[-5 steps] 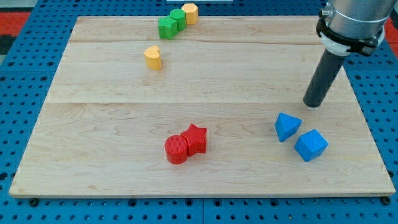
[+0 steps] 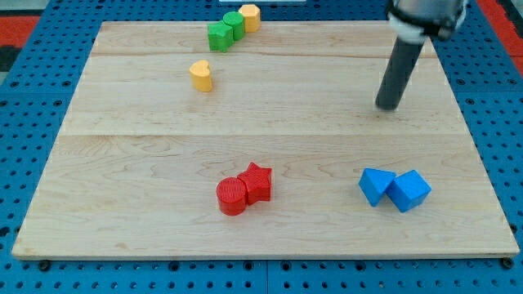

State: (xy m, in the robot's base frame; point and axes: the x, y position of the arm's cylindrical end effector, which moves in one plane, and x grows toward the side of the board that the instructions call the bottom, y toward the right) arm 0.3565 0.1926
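At the view's bottom, a red cylinder (image 2: 231, 197) touched a red star block (image 2: 257, 181); to their 3 o'clock a blue wedge-like block (image 2: 376, 185) pressed against a blue cube (image 2: 409, 190). My tip (image 2: 387, 107), a bare rod with no claw to open or close, touched nothing; the blue pair lay at its 6 o'clock, apart. Farther, toward 10 o'clock: a lone yellow block (image 2: 201, 75), then two green blocks (image 2: 225, 31) and a yellow hexagonal block (image 2: 250, 15), clustered.

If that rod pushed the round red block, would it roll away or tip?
The red cylinder stands on its flat end, so it would probably slide, not roll. It looks squat, unlikely to tip. It touches the red star, which would probably move too.
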